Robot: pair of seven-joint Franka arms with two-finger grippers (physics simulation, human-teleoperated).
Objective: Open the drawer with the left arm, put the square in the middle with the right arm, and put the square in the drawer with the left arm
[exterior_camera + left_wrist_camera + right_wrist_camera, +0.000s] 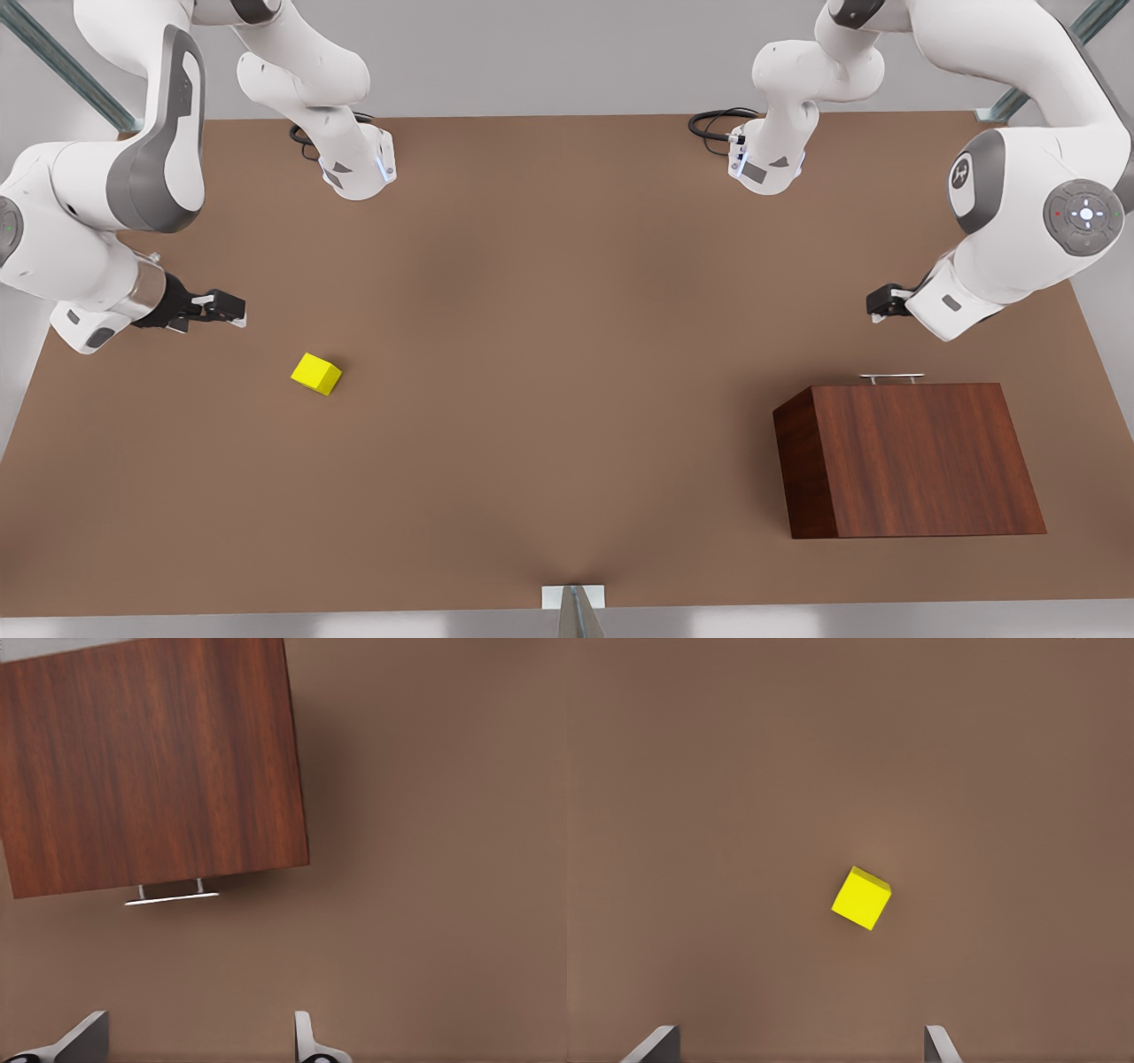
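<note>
The yellow square (316, 373) (861, 897) lies on the table at the front view's left. My right gripper (232, 308) (797, 1045) hovers open a little behind and to the left of it, apart from it. At the front view's right stands the wooden cabinet (912, 456) (151, 762) with its drawer shut; the silver handle (891, 377) (171, 897) sticks out on the far side. My left gripper (877, 306) (195, 1041) hangs open behind the handle, apart from it. The middle (567, 354) of the tabletop is bare.
Both arm bases (354, 168) (766, 164) stand at the table's far edge with black cables beside them. A small white bracket (573, 596) sits at the near edge. Metal frame struts run past the back corners.
</note>
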